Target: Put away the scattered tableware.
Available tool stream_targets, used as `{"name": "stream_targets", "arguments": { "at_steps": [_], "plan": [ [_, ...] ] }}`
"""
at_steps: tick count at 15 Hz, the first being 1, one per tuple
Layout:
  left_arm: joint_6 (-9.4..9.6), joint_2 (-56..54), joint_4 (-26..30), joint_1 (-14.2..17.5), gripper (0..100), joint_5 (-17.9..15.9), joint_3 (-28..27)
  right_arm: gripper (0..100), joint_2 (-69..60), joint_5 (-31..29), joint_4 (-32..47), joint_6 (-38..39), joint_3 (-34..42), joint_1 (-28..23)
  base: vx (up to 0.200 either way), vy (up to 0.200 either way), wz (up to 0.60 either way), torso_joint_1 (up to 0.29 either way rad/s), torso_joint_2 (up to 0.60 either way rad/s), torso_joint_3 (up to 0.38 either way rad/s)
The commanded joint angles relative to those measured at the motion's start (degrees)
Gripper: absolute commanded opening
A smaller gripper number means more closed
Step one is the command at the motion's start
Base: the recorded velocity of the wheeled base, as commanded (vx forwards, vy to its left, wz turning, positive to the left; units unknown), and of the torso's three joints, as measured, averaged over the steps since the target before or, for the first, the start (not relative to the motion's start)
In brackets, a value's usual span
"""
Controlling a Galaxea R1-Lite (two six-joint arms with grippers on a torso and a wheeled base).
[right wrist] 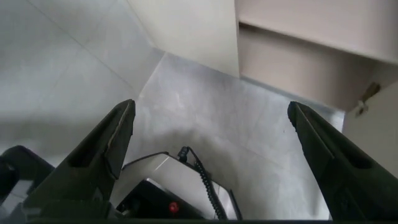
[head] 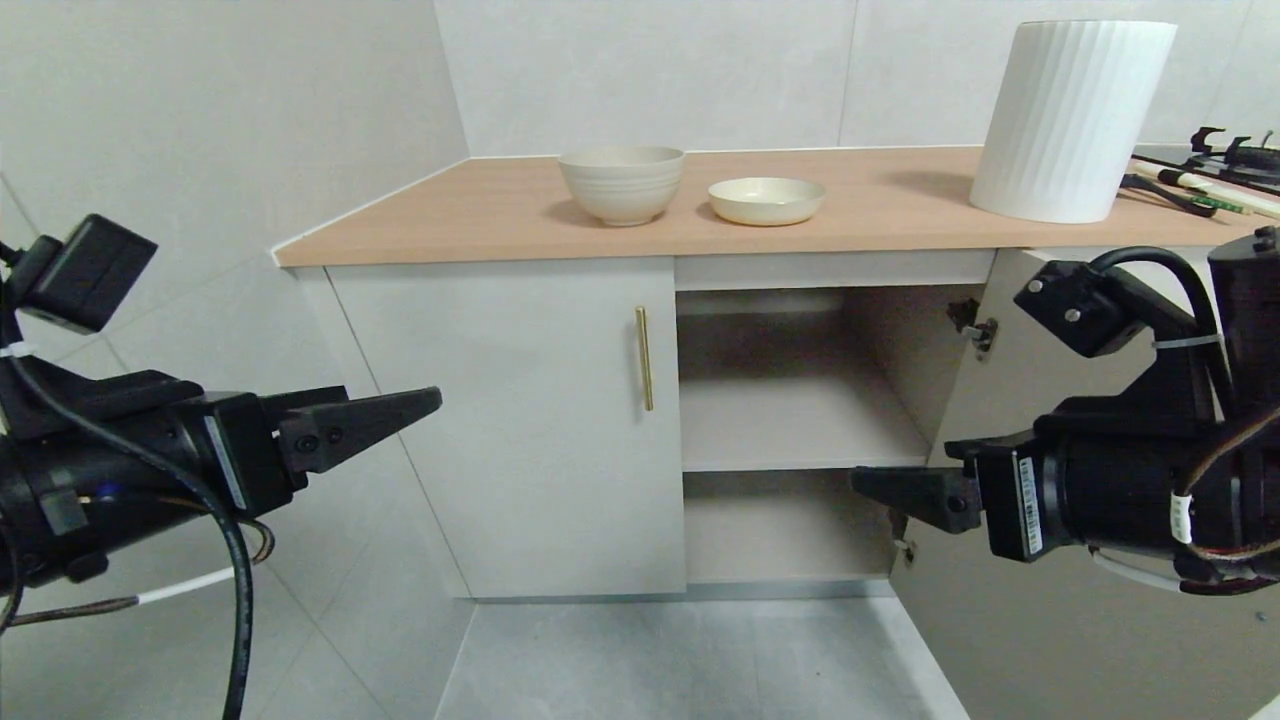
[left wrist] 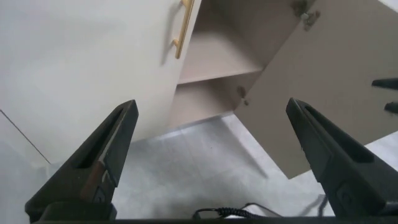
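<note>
Pale tiled walls [head: 700, 70] backed one cabinet [head: 520, 430] with a wooden top [head: 480, 215]. The cabinet had two doors: one shut, and one open door [head: 1000, 640] beside two shelves [head: 790, 420]. On the cabinet's top stood one tall ribbed white container [head: 1070, 120] at the open-door end, one bowl [head: 621, 183] above the shut door, and one shallow dish [head: 766, 200] just beside the bowl, apart from it. Two grippers hung before the cabinet, lower than its top: the left gripper [left wrist: 210, 109] and the right gripper [right wrist: 211, 109], each with jaws spread wide, released. One brass handle [head: 644, 358] ran down the shut door. Beyond the container, some utensils [head: 1200, 185] were cut off at the edge, too tangled to count. The right arm hid part of the open door.
</note>
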Motion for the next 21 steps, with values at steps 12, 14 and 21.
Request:
{"name": "stream_targets", "arguments": {
  "at_steps": [12, 14, 21],
  "plan": [
    [0.23, 0.33, -0.02, 1.24, 100, -0.04, 0.01, 100, -1.27, 1.42, -0.51, 1.07, 1.08, -0.09, 0.183, 0.0, 0.0, 0.003, 0.0, 0.003],
    [0.23, -0.02, -0.11, 1.24, 100, -0.04, 0.01, 100, -1.27, 1.42, -0.51, 1.07, 1.08, -0.09, 0.0, 0.0, 0.0, 0.0, 0.0, 0.0],
    [0.23, -0.37, -0.11, 1.15, 100, -0.39, 0.09, 100, -1.98, 1.15, -1.38, 0.63, 1.52, -0.09, 0.0, 0.0, 0.0, 0.0, 0.0, 0.0]
  ]
}}
